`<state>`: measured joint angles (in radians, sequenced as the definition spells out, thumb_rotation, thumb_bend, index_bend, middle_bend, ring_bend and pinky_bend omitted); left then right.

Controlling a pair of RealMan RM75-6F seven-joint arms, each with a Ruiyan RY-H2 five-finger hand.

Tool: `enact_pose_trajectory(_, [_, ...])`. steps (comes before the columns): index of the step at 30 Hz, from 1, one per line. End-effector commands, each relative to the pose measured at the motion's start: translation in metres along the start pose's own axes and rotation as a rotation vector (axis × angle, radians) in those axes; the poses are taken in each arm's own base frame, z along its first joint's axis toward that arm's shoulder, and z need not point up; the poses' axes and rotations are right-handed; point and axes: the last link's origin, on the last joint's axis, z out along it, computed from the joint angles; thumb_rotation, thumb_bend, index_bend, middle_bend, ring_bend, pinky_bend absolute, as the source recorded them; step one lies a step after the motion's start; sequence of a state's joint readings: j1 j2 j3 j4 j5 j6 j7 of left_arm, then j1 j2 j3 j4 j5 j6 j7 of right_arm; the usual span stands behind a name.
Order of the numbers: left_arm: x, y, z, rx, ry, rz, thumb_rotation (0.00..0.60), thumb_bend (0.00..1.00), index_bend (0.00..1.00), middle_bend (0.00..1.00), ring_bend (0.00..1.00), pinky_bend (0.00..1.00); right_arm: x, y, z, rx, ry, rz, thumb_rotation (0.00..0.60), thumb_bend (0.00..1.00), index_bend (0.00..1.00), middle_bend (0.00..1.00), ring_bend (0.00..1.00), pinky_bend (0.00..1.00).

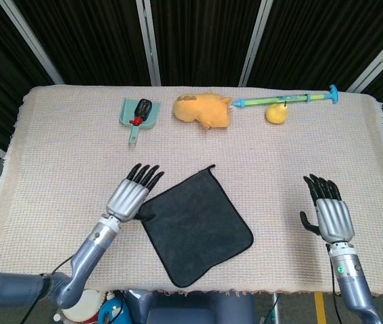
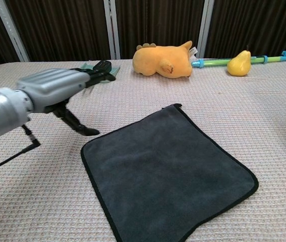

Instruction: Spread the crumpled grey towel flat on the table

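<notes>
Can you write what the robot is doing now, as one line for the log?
towel: flat on table | left hand: open, beside towel | right hand: open, away from towel

Dark curtains (image 1: 198, 40) with pale upright bars (image 1: 149, 42) behind a table (image 1: 63, 162) under beige woven cloth.

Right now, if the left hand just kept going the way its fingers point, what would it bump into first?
Probably nothing nearby: the left hand points up-table beside the grey towel, across bare tablecloth. The dustpan lies roughly ahead, though depth is unclear.
</notes>
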<state>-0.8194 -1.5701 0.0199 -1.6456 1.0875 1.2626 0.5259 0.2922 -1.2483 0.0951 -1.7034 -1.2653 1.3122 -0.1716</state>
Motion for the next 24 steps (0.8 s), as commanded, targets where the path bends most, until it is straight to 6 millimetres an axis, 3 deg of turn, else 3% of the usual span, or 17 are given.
enact_pose_trajectory(1, [0.003,-0.031,-0.064,0.080,0.030,-0.052,0.600,0.11,0.00,0.00,0.00,0.02,-0.001,0.015,-0.017,-0.016,0.019,-0.006,0.600,0.43,0.00,0.03,0.00,0.03])
enact_pose_trajectory(12, [-0.002,-0.084,-0.195,0.281,0.088,-0.188,0.600,0.10,0.00,0.00,0.00,0.00,-0.006,0.038,-0.073,-0.046,0.077,0.047,0.600,0.43,0.00,0.00,0.00,0.02])
enact_pose_trajectory(18, [0.007,-0.104,-0.245,0.324,0.131,-0.187,0.600,0.10,0.00,0.00,0.00,0.00,-0.001,0.050,-0.091,-0.035,0.127,0.026,0.600,0.42,0.00,0.00,0.00,0.02])
enact_pose_trajectory(24, [0.008,-0.118,-0.272,0.355,0.156,-0.124,0.600,0.10,0.00,0.00,0.00,0.00,0.005,0.056,-0.094,-0.041,0.151,0.017,0.600,0.42,0.00,0.00,0.00,0.02])
